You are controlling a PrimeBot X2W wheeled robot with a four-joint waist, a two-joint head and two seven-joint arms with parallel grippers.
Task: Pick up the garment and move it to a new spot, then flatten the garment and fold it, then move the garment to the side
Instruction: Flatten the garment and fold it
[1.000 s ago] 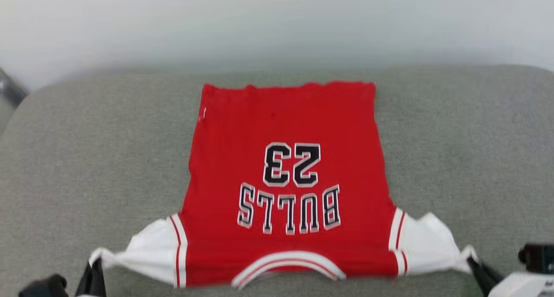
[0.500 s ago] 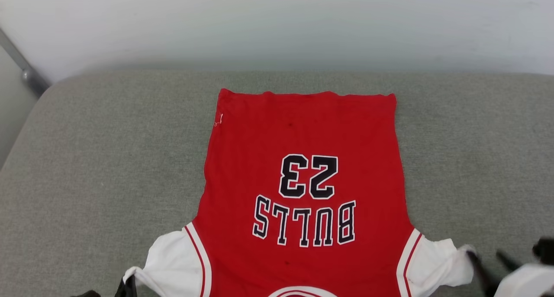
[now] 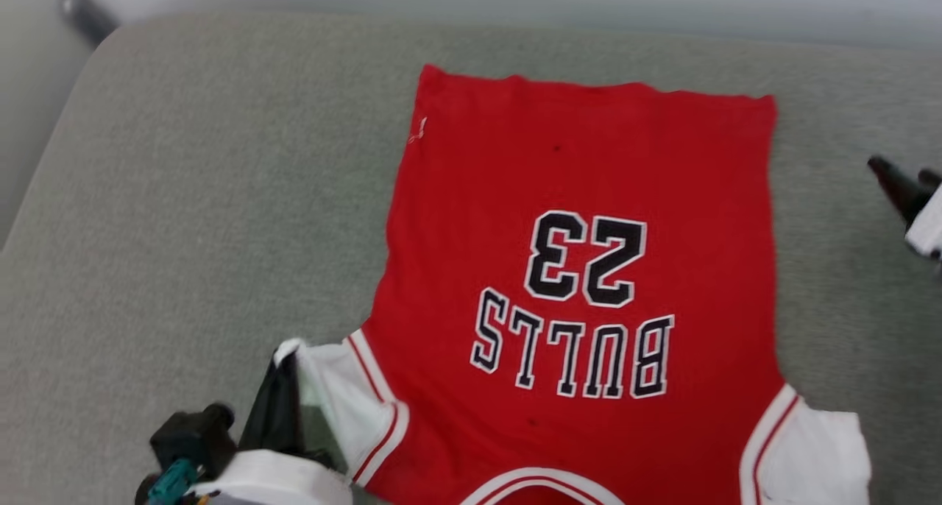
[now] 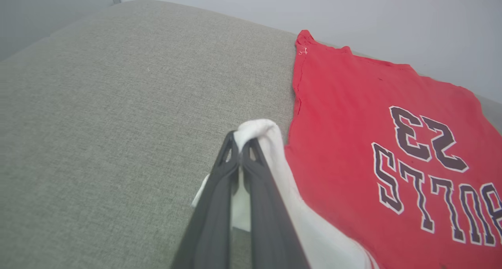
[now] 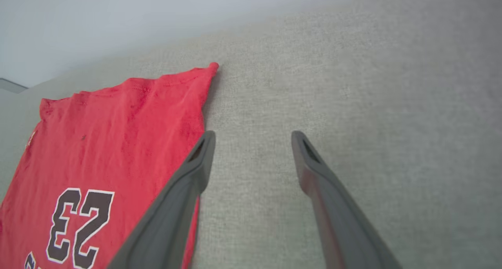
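Garment (image 3: 581, 196) lies print-up on the grey fabric cushion (image 3: 184, 196), mostly flat. Its hem is toward the far edge and its collar toward the robot, so "BULLS 23" reads upside down in the head view. Body is red with light wrinkles near the hem. Left gripper (image 3: 288, 361) is at the lower left of the head view; jaws are pinched tight on the bunched tip of the near-left white sleeve (image 3: 346, 394), with the cloth lifted a little off the cushion. In the left wrist view the left gripper (image 4: 240, 139) has its dark fingers (image 4: 213, 206) pressed together, white fabric poking out at the tips. Right gripper (image 3: 899, 172) is at the right edge of the head view, well clear of the shirt's right side. In the right wrist view the right gripper (image 5: 253, 137) has jaws spread wide with nothing held, over bare cushion just beside the red side edge near the hem corner. The other white sleeve (image 3: 817, 453) lies loose and crumpled on the cushion at lower right. A pale wall (image 4: 353, 10) stands behind the cushion.
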